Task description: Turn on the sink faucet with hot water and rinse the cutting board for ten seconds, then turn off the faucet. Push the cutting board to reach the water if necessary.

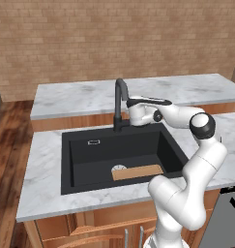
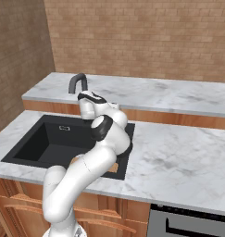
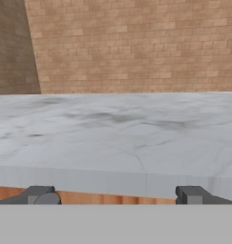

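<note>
Cutting board lies flat on the floor of the sink, against the front wall and toward the front right corner, partly covering the pale drain. No blue stream falls from the sink faucet, which stands at the back edge of the basin, so the water looks not yet running and nothing of the rinse seems done. The claw is up at the faucet's height, just beside its neck on the right, pointing toward the raised back counter; its fingertips stand wide apart with nothing between them. Still to do, by my reading: reach the lever, set hot, rinse the board, shut off.
</note>
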